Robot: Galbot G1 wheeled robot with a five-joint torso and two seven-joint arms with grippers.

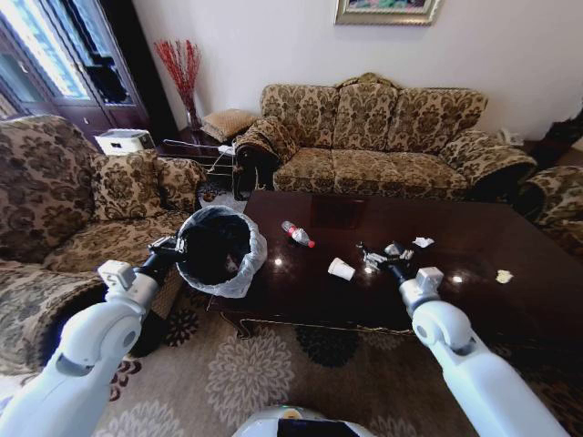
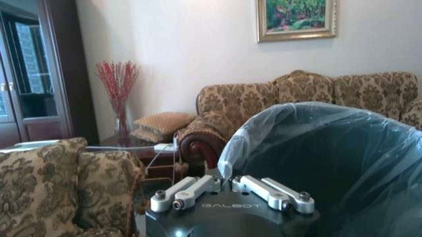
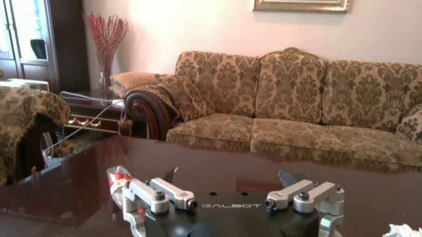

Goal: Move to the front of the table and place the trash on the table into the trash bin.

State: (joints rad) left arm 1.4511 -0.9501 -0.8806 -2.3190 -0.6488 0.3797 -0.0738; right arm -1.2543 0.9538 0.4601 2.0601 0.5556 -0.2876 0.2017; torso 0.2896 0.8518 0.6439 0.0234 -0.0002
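Head view: the table (image 1: 474, 300), dark glossy wood, fills the centre-right, w/ a patterned sofa (image 1: 383, 137) behind it and a second sofa (image 1: 64, 209) at left.

Trash bin (image 1: 217, 248): black, lined w/ a whitish plastic bag, held up at the table's left end, rim tilted toward the camera. Left gripper (image 1: 171, 246) is at the bin's near-left rim; in the left wrist view the fingers (image 2: 188, 190) lie drawn in together against the bag-covered rim (image 2: 316, 148), i.e. clamped on the bin.

Trash on the table top: clear bottle w/ red cap (image 1: 297, 234) lying on its side, left of centre; white cup (image 1: 341, 269) on its side, nearer the front edge; white paper scrap (image 1: 423, 242) to the right of the right gripper; yellowish crumpled paper (image 1: 504, 276) well apart at far right.

Right gripper (image 1: 390, 265) is low over the table, between the white cup and the white paper scrap. Right wrist view: fingers (image 3: 290, 180) spread apart, nothing between them; the red-capped bottle (image 3: 120, 181) lies just outside one finger, and a white scrap (image 3: 403, 230) shows at the frame corner.
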